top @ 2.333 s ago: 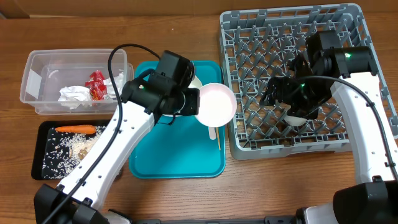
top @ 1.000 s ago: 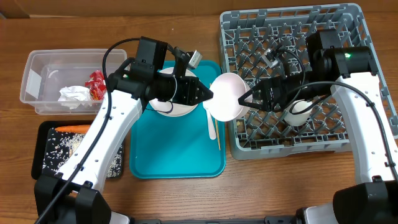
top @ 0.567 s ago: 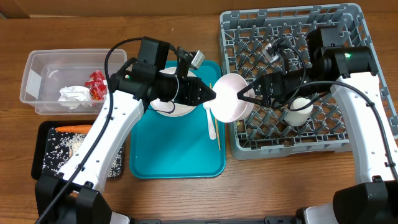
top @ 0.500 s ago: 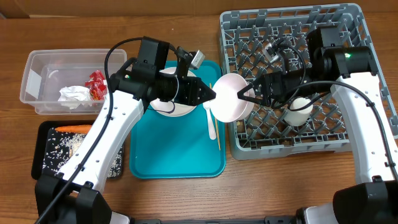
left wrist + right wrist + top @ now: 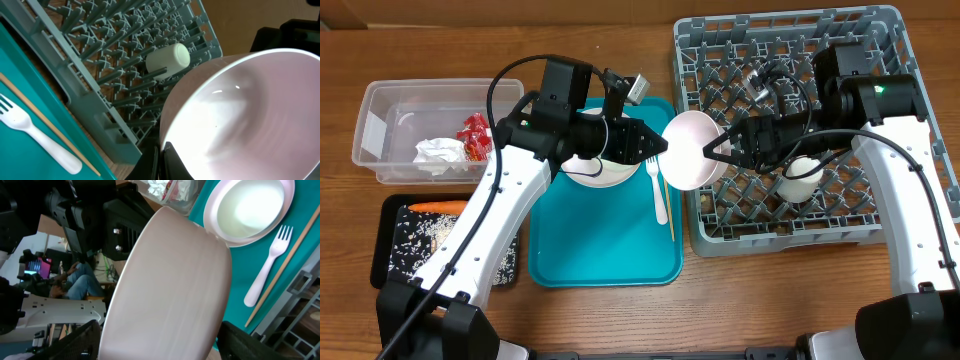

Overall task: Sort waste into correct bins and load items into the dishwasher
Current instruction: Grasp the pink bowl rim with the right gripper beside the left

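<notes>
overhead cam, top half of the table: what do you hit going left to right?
clear tub → white bowl → left tool → pink bowl → right tool → white cup

Bowl (image 5: 692,150) blocks the gap above the rack (image 5: 720,235) at its left wall; cup (image 5: 801,180) lies inside, to the right; near half of the tray (image 5: 605,255) lies open, fork (image 5: 657,190) aside.

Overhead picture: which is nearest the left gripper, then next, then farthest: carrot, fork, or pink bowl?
1. pink bowl, held in the left gripper.
2. fork, just below it on the teal tray.
3. carrot, far left in the black tray.
</notes>
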### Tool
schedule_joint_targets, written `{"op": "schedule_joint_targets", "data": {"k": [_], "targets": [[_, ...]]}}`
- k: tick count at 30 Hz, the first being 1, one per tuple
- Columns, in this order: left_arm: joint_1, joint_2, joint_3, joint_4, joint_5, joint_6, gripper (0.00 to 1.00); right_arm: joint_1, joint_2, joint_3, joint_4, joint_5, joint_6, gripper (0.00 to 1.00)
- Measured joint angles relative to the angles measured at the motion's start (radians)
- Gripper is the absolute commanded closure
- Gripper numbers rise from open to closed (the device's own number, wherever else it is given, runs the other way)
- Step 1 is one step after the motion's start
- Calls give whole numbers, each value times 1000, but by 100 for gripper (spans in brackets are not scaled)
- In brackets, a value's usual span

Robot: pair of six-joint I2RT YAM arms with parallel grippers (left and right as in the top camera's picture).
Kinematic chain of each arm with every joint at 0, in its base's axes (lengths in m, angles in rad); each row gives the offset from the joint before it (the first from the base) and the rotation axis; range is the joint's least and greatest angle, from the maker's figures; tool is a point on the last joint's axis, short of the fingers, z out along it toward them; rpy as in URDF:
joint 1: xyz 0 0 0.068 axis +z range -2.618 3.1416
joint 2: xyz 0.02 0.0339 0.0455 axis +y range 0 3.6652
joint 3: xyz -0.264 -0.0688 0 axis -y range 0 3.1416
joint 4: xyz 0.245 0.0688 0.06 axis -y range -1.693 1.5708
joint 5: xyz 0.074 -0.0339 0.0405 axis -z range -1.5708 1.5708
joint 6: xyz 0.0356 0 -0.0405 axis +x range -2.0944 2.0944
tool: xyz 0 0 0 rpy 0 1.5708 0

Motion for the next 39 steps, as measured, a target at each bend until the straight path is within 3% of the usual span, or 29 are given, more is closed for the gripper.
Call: {"op": "schedule_joint_targets", "data": {"k": [27,34,37,39], "targets": [[-19,0,0,6,-26,0,93,-1,0,0,2,21,47,42],[-19,0,0,9,-26,-10,66,0,0,0,0,14,51,43],[-19,0,1,14,-27,-18,61,0,0,0,1,11,51,43],[-19,0,1,14,-26,-18,53,0,0,0,1,10,51,43]]}}
